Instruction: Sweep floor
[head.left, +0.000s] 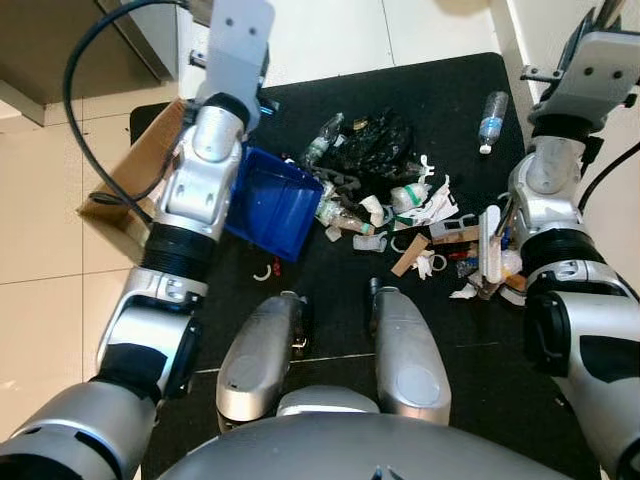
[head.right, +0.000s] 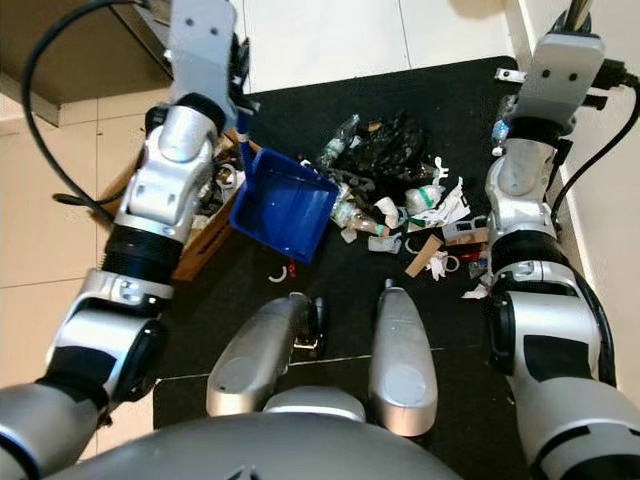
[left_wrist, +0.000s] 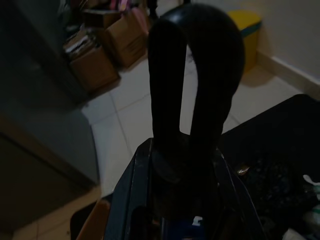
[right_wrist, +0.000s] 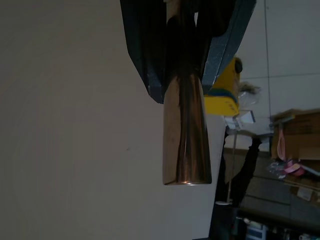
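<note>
A blue dustpan (head.left: 275, 200) rests tilted on the black mat (head.left: 450, 90), its mouth against a trash pile (head.left: 385, 190) of black plastic, paper scraps and wrappers. Its thin blue handle (head.right: 243, 135) rises to my raised left arm, where my left gripper (left_wrist: 187, 22) is shut on it. On the right, my right gripper (right_wrist: 185, 50) is shut on the broom's copper-coloured handle (right_wrist: 186, 140). The broom's lower end (head.left: 490, 250) stands at the right edge of the pile, close to my right arm.
A plastic bottle (head.left: 491, 120) lies on the mat beyond the pile. An open cardboard box (head.left: 140, 165) sits left of the dustpan on the tile floor. My silver legs (head.left: 260, 350) stand at the mat's near edge. A white wall (head.left: 560, 30) borders the right.
</note>
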